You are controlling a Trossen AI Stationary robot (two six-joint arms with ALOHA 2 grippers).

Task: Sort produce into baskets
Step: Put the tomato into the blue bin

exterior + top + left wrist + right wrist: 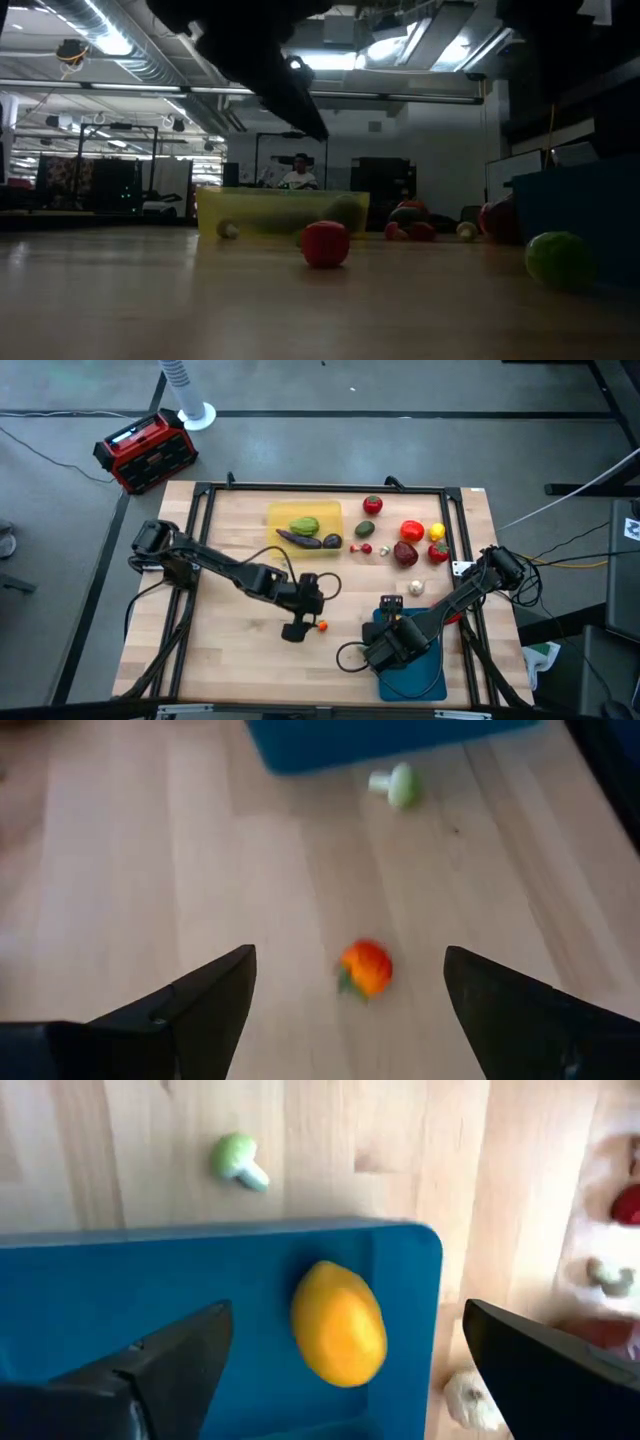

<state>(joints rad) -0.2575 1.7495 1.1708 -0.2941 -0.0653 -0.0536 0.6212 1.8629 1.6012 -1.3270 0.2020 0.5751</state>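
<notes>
My left gripper (306, 622) is open and points down at a small orange-red toy fruit (366, 967) that lies on the table between its fingers (350, 960), untouched. My right gripper (397, 640) is open above the teal-blue tray (150, 1280) at the near right. A yellow lemon (338, 1335) lies on the tray's floor near a corner, below the open fingers (345, 1315). The yellow tray (305, 518) at the far middle holds a green pepper (304, 526) and a purple eggplant (300, 540).
Loose produce lies at the far right: a red tomato (372, 505), a red pepper (411, 531), a yellow piece (437, 531), a dark red piece (405, 553), garlic (416, 587). A small green piece (237, 1158) lies beside the teal tray. A red-and-black box (145, 452) stands off the table.
</notes>
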